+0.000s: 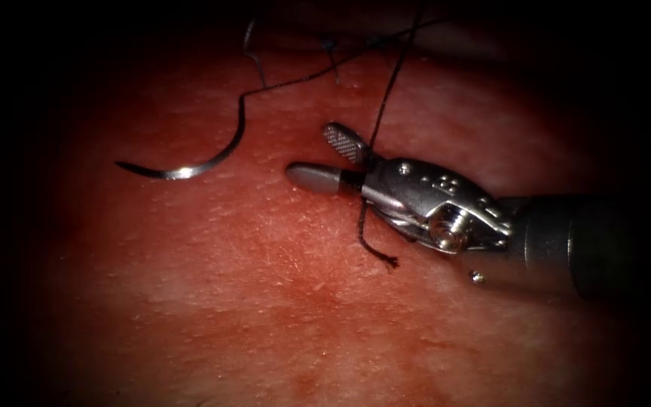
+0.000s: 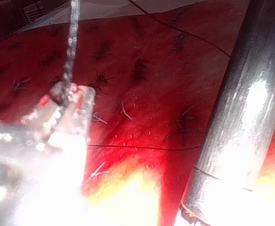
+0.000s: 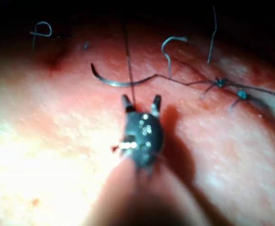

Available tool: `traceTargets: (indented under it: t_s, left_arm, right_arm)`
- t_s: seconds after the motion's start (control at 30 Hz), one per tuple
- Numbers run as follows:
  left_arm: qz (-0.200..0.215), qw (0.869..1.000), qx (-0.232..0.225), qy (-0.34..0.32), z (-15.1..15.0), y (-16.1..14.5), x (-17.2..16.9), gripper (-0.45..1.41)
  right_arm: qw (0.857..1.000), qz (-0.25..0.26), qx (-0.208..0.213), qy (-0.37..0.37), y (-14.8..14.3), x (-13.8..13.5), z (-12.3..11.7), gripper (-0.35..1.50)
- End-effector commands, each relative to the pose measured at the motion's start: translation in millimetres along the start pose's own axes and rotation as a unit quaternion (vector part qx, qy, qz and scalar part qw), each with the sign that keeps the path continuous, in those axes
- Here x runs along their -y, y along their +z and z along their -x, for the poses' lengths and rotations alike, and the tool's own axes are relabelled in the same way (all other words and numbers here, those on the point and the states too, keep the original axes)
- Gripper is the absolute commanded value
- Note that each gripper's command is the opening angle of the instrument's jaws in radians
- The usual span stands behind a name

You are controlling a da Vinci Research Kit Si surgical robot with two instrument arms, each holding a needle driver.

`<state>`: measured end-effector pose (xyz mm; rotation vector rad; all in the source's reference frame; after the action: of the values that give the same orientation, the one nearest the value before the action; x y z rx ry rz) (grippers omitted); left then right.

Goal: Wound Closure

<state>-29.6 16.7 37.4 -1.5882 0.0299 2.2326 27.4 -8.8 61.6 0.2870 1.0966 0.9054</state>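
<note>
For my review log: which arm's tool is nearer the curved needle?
Right. The right tool, jaws open around the thread, sits just right of the needle lying free on the tissue. The left tool holds thread elsewhere.

The right arm's tool (image 1: 325,157) reaches in from the right, lying low and nearly level, its two jaws spread wide apart and gripping nothing. The left arm's tool (image 2: 69,101) appears in its own wrist view, its jaw state unclear.

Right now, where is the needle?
In the endoscope view the curved needle lies free on the tissue, held by neither tool, left of the right arm's open end effector, with its thread trailing up and right.
</note>
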Motion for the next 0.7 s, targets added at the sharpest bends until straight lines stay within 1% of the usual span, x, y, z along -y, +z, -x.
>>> traceTargets:
  t_s: [0.03, 0.23, 0.6, 0.7]
  left_arm:
    - [0.001, 1.000, -0.002, 0.001, 0.0, 0.8, 0.4, -0.45]
    - [0.001, 1.000, -0.003, 0.001, 0.3, 0.7, 0.6, -0.45]
    - [0.001, 1.000, -0.003, 0.004, -0.7, 0.5, -0.3, -0.45]
    - [0.002, 1.000, -0.003, 0.004, -0.7, 0.4, -0.3, -0.45]
  right_arm:
    - [1.000, -0.001, -0.002, -0.004, 0.6, 0.2, -0.2, 1.45]
    - [1.000, -0.002, -0.003, -0.008, 0.5, 0.5, -0.4, 1.45]
    - [1.000, 0.000, -0.005, -0.009, 1.4, -0.2, -0.5, 1.43]
    - [1.000, 0.000, -0.006, -0.009, 1.6, -0.3, -0.5, 1.40]
